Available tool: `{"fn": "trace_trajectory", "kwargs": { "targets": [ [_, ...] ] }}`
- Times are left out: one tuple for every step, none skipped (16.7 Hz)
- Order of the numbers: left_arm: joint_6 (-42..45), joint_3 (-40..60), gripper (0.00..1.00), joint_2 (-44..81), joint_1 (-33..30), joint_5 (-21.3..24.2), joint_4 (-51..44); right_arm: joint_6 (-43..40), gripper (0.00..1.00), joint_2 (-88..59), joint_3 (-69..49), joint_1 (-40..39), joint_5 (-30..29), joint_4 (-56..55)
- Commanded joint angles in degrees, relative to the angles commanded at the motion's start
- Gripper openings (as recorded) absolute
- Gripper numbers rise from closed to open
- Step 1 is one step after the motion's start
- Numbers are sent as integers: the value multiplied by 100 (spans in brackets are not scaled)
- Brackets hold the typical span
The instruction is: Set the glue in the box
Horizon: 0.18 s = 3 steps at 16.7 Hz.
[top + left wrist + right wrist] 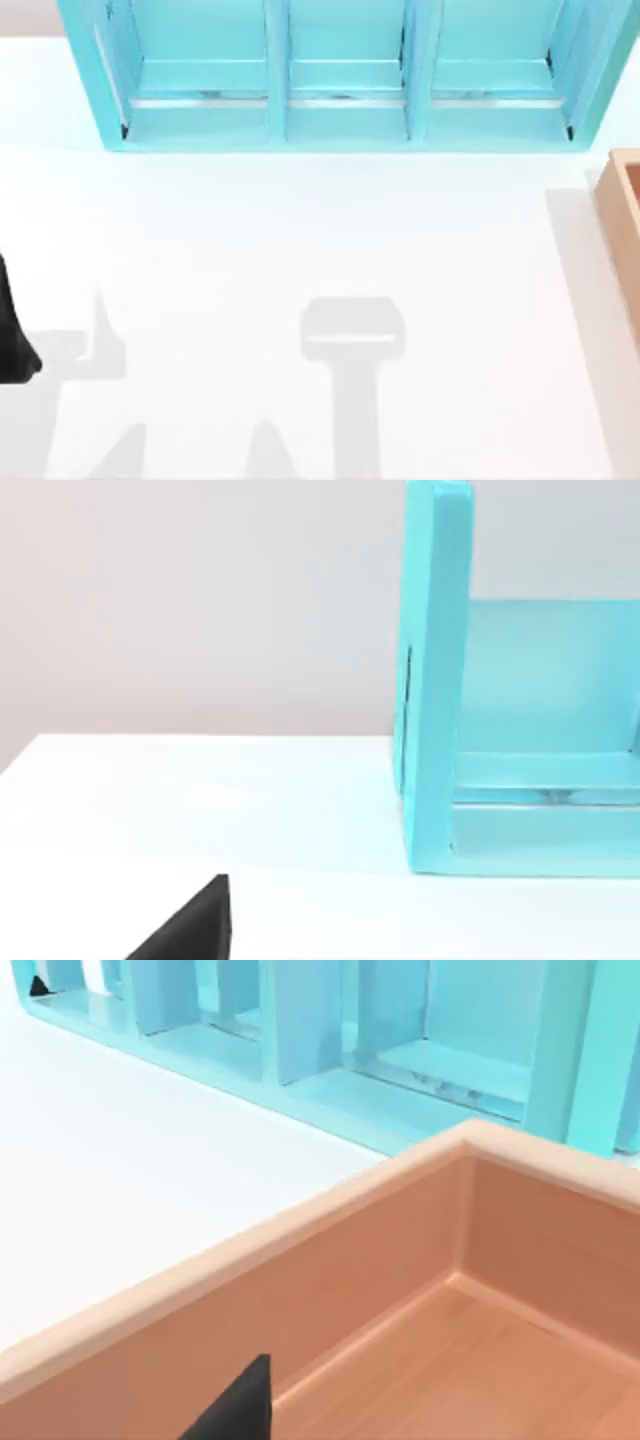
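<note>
The right pincer [235,1410] hangs above the tan box [330,1260] beside the turquoise shelf unit [340,80] on the white worktop [300,250], its grip impossible to tell.

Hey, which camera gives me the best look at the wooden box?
The right wrist view: the box appears close up, with its thick walls, an inner corner and its floor. The top view catches a strip of the box at the table's right edge. The left wrist view faces the turquoise shelf instead.

left arm [12,330]: plain matte black, rounded shell. black pointed fingertips [235,1405] near wrist cameras.
</note>
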State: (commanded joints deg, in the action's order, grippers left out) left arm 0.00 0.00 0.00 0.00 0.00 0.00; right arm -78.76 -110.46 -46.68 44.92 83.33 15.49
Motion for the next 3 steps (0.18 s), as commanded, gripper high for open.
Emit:
{"fn": "trace_trajectory", "kwargs": {
  "targets": [
    [0, 0, 100, 0, 0, 0, 0, 0, 100, 0, 0, 0, 0, 0],
    [0, 0, 100, 0, 0, 0, 0, 0, 100, 0, 0, 0, 0, 0],
    [0, 0, 100, 0, 0, 0, 0, 0, 100, 0, 0, 0, 0, 0]
  ]
}}
